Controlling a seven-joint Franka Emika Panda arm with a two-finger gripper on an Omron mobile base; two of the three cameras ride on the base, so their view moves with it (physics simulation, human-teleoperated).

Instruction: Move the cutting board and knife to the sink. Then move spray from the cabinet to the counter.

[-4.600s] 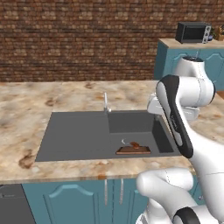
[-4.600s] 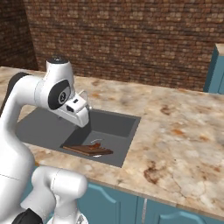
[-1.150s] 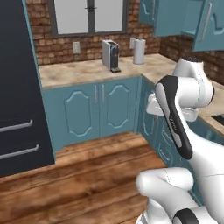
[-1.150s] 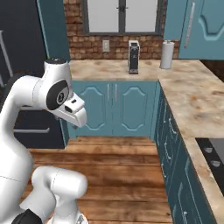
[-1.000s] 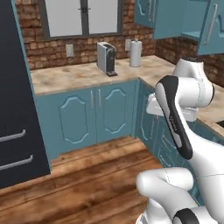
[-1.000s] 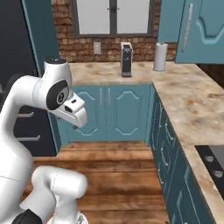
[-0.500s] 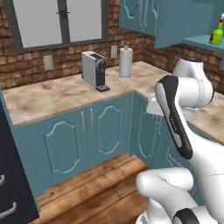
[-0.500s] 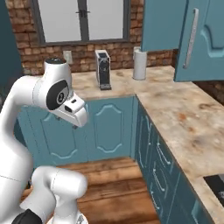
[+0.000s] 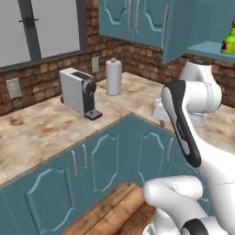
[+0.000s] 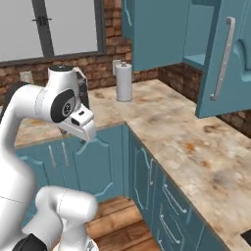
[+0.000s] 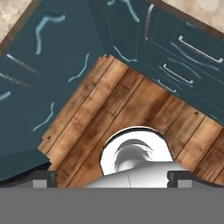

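Standing on the pale shelf of the open cabinet [image 9: 209, 48] at the far upper right of the left base view is the spray [image 9: 229, 41], green with a dark yellow-marked label; its head is cut off by the frame edge, so I cannot tell its trigger. From the right base view the cabinet's flat door [image 10: 223, 59] hangs swung open over the counter [image 10: 196, 147], which runs in an L round the corner. On that worktop stand a white coffee machine [image 9: 78, 93] and a paper towel roll [image 9: 113, 76] near the brick wall, the roll also seen at [image 10: 124, 82].

The gripper [image 11: 112, 178] points down at the wooden plank floor [image 11: 127, 109]; its two dark fingertips [image 11: 41, 178] sit at opposite edges of the hand view, jaws spread wide apart with nothing between them. The arm is folded high above the base.

Compared with half a second ago, the whole scene has slid across both base views, so the base has been turning: the coffee machine and roll have shifted, and the open cabinet with the spray sits nearer. Several seconds back the cameras faced the sink with the cutting board lying in it. The arm's pose looks unchanged throughout.
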